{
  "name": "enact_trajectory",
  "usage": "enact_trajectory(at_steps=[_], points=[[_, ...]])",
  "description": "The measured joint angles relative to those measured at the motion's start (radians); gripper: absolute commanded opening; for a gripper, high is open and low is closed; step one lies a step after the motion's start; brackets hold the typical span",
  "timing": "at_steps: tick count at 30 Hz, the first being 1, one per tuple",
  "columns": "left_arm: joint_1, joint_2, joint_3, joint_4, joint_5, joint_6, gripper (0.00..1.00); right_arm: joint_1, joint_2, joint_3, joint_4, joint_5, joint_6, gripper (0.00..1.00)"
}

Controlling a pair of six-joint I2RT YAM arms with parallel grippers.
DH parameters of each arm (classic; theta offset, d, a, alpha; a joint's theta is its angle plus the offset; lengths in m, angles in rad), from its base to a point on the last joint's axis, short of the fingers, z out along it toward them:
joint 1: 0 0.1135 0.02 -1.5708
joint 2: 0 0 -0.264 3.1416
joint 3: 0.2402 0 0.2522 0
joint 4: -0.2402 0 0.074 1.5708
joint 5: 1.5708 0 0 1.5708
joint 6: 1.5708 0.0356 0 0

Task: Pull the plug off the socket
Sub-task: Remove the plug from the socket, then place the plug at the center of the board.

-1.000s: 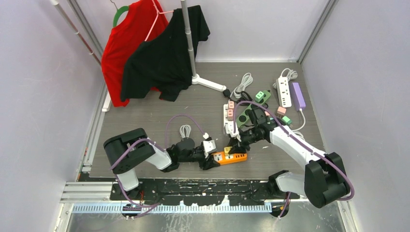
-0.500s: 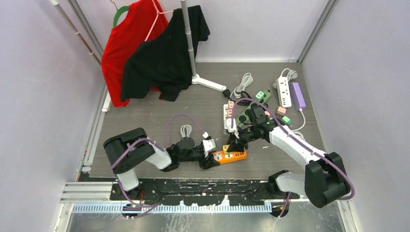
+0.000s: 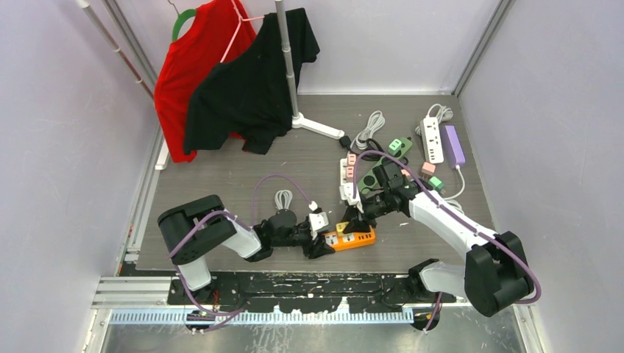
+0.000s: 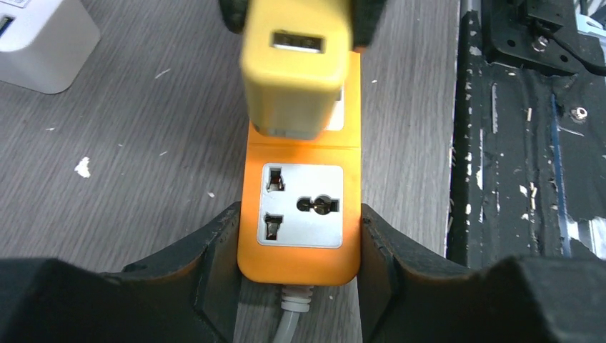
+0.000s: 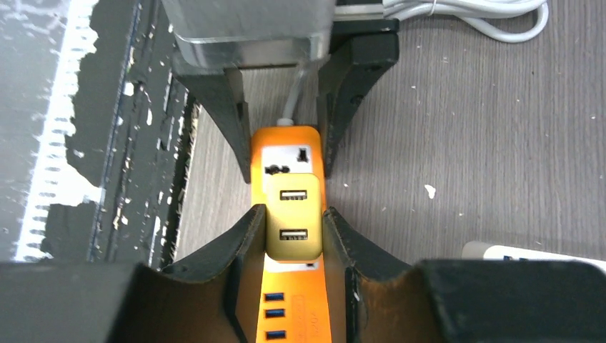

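1. Plug (image 5: 291, 218) (image 4: 294, 68) (image 3: 343, 228): yellow block with two USB ports in its top face. It sits over the strip (image 5: 289, 141) (image 4: 300, 266) (image 3: 356, 239), next to the empty socket (image 4: 300, 206). I cannot tell whether its pins are seated.
2. My right claw (image 5: 293, 239) (image 3: 354, 218): clamped on the plug, one finger (image 5: 246, 246) pressed to each long side.
3. Strip: orange, lying flat on the table (image 3: 221, 184) near the front edge. The empty socket is at its cable end, and a row of blue USB ports shows past the plug. A pale cable leaves the end.
4. My left claw (image 4: 300, 221) (image 5: 289, 125) (image 3: 321, 245): clamped across the cable end of the strip, a finger (image 4: 214, 257) against each side and the empty socket between them. It faces my right claw along the strip.
5. White block (image 3: 318, 221) (image 4: 39, 39): part of my left claw, on the far side.
6. Coiled cable (image 3: 282, 198): near my left claw, further back.
7. White strip (image 3: 345, 180): mid-table behind my right claw, with pink plugs in it.
8. Second white strip (image 3: 433, 140) and purple block (image 3: 453, 145): side by side at the far right, with green plugs (image 3: 397, 145) near them.
9. Rack pole (image 3: 288, 59): upright at the back, carrying a black shirt (image 3: 254, 81) and a red shirt (image 3: 193, 66).
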Motion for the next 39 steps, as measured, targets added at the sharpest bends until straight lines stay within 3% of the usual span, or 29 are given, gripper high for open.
enact_trajectory(at_steps=[10,19,25,28,32,39], points=[[0.006,-0.002,0.009,-0.017,-0.04,-0.007,0.0,-0.039,-0.003,0.011,0.038,-0.049,0.162,0.01],[0.007,-0.039,-0.001,-0.066,-0.08,-0.009,0.0,-0.217,-0.048,0.089,0.023,-0.096,0.306,0.01],[0.007,-0.086,-0.015,-0.122,-0.104,-0.023,0.0,-0.419,-0.116,0.109,0.161,-0.045,0.612,0.01],[0.008,-0.107,-0.019,-0.151,-0.112,-0.032,0.0,-0.499,-0.138,0.097,0.282,0.059,0.808,0.01],[0.009,-0.142,-0.031,-0.19,-0.124,-0.035,0.0,-0.579,-0.132,0.065,0.42,0.325,1.068,0.01],[0.009,-0.186,-0.05,-0.227,-0.131,-0.038,0.0,-0.629,-0.09,0.015,0.52,0.699,1.333,0.05]])
